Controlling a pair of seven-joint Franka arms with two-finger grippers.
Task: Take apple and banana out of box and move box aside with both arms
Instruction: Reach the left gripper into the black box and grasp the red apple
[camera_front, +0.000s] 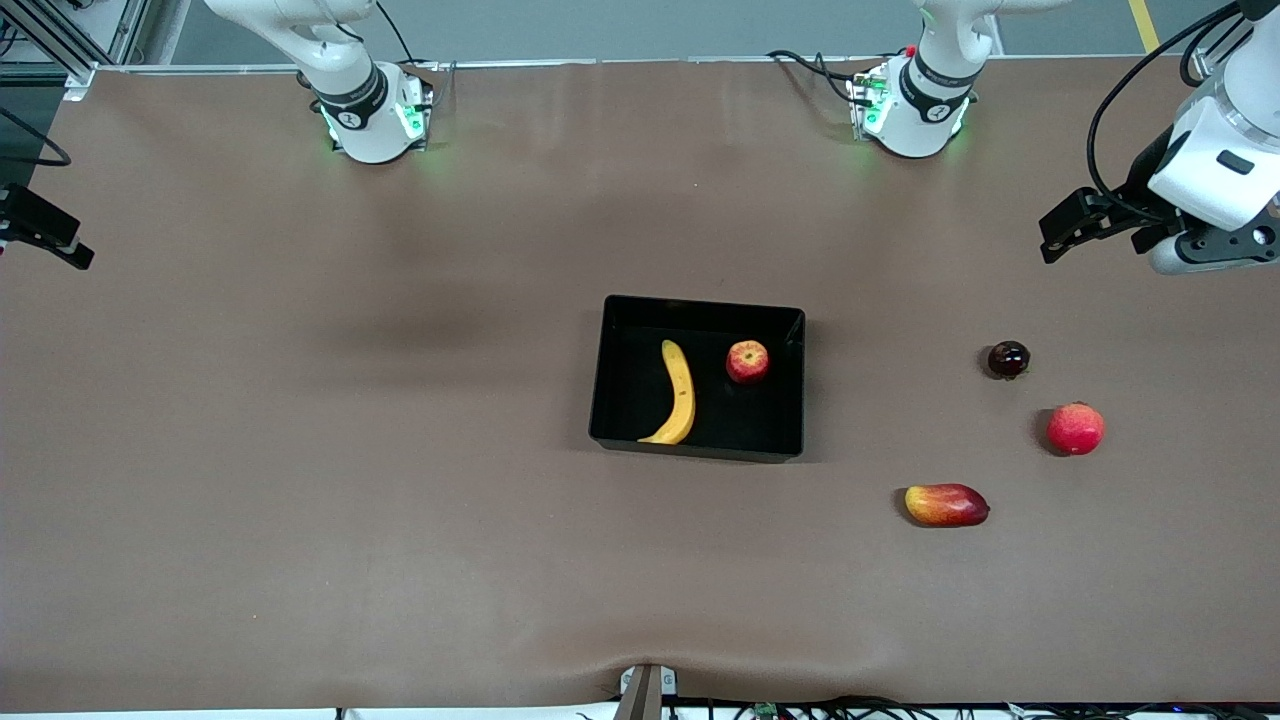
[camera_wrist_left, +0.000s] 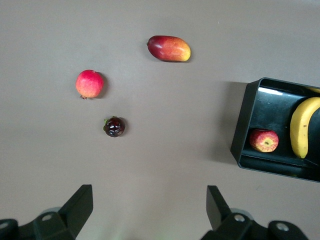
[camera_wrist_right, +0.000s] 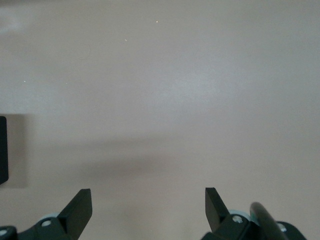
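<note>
I read the table from the right arm's end across to the left arm's end.

Right gripper (camera_front: 45, 240): up in the air over the brown table (camera_front: 300, 480) at the right arm's end, only partly in the front view. In its own wrist view the right gripper (camera_wrist_right: 148, 212) has its fingers (camera_wrist_right: 77, 210) spread wide with nothing between them, bare tabletop below. This arm waits.

Box (camera_front: 620, 400): glossy black, open-topped, resting on the table about mid-table. Banana (camera_front: 680, 392) lies flat inside it, on the side toward the right arm's end. Apple (camera_front: 747, 361) sits inside too, beside the banana on the side toward the left arm's end, apart from it. From the left wrist I see the same box (camera_wrist_left: 245, 125), the apple (camera_wrist_left: 264, 140) and the banana (camera_wrist_left: 302, 127).

Loose fruit on the table toward the left arm's end, all well apart from the box: mango (camera_front: 946, 505) nearest the front camera, a small dark round fruit (camera_front: 1008, 359) farthest from it, a plain red round fruit (camera_front: 1075, 428) between the two and closest to the table's end.

Left gripper (camera_front: 1065, 228): raised over the table's left-arm end. Its wrist view shows the left gripper (camera_wrist_left: 150, 212) spread apart, fingers (camera_wrist_left: 79, 207) empty.
</note>
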